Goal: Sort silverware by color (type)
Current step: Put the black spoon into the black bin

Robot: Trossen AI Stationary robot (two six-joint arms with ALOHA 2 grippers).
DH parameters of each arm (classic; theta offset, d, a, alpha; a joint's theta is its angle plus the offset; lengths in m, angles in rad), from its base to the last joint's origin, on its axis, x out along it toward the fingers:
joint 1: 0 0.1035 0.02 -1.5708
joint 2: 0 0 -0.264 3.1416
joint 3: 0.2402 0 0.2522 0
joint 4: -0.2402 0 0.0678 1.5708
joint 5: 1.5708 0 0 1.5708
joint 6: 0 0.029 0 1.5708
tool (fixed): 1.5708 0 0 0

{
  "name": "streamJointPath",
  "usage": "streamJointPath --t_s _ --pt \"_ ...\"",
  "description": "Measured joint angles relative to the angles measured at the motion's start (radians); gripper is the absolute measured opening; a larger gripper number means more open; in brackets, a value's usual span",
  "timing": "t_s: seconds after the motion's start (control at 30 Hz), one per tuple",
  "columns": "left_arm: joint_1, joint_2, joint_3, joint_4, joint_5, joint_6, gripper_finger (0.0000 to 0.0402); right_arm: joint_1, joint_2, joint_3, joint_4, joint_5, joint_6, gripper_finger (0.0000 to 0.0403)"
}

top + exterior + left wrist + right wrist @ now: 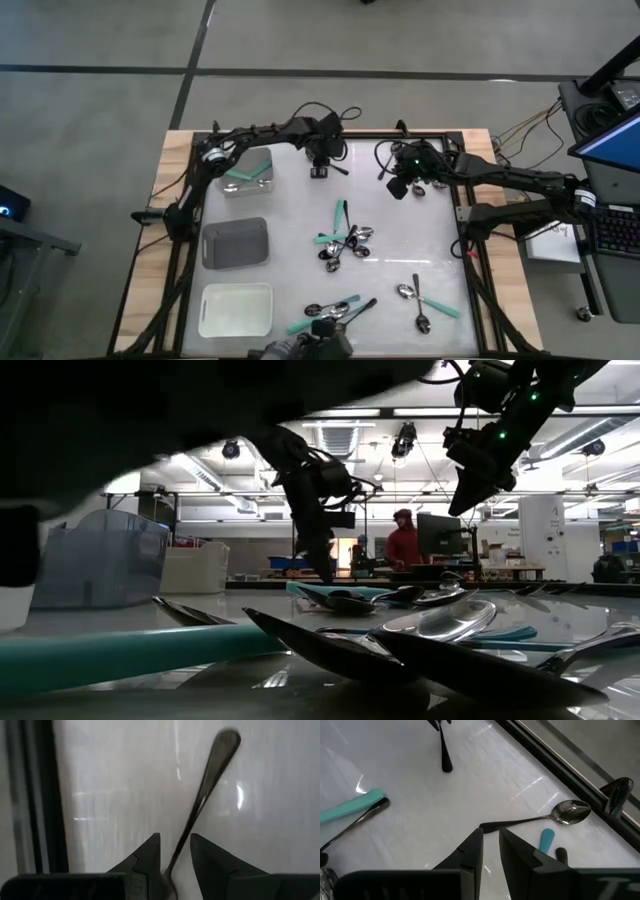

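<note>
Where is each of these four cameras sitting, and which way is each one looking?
High view: overhead, looking straight down on the table, both arms and three trays.
Low view: table-top height, looking level past spoons into the room; both arms hang in from above.
Left wrist view: on the left arm, facing the tabletop; left gripper straddles a black-handled spoon.
Right wrist view: on the right arm; right gripper sits above a silver-bowled spoon.
Shared: the left wrist's spoon also shows from overhead.

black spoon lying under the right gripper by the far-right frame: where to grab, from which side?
Probably mid-handle of the black spoon, from straight above with the right gripper. It lies flat on the table; the thin handle is clear, while the bowl sits near the frame and a teal handle tip.
</note>
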Motion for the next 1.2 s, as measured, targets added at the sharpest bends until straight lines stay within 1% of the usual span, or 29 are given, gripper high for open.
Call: streamJointPath --t_s 0.1,0.2,0.27,0.33,0.43,0.57,0.8,0.97,1.1,1.2 --pt "0.014 0.081 0.151 -0.156 0.015 0.05 0.009 0.0 0.0 0.0 0.0 0.0 0.0 0.0054" --pt "0.027 0.177 0.338 -0.315 0.024 0.089 0.009 0.0 0.0 0.0 0.0 0.0 -0.003 0.0054" --pt "0.038 0.224 0.428 -0.355 0.062 0.091 0.009 0.0 0.0 0.0 0.0 0.0 -0.009 0.0054" --pt "0.047 0.26 0.484 -0.359 0.122 0.076 0.009 0.0 0.0 0.0 0.0 0.0 -0.014 0.0054" --pt "0.06 0.251 0.469 -0.391 0.169 0.088 0.009 0.0 0.0 0.0 0.0 0.0 -0.024 0.0054" --pt "0.067 0.249 0.467 -0.52 0.132 0.131 0.009 0.0 0.0 0.0 0.001 0.0 -0.026 0.0054" --pt "0.067 0.253 0.441 -0.513 0.108 0.191 0.009 0.0 0.0 0.0 0.007 0.0 -0.022 0.0054" --pt "0.066 0.248 0.422 -0.495 0.088 0.17 0.0087 0.0 0.0 0.0 0.008 0.0 -0.011 0.0054" --pt "0.065 0.248 0.422 -0.496 0.076 0.151 0.0069 0.0 0.0 0.0 0.008 0.0 -0.011 0.0054" --pt "0.059 0.249 0.423 -0.499 0.073 0.116 0.004 0.0 0.0 0.0 0.008 0.0 -0.011 0.0054"
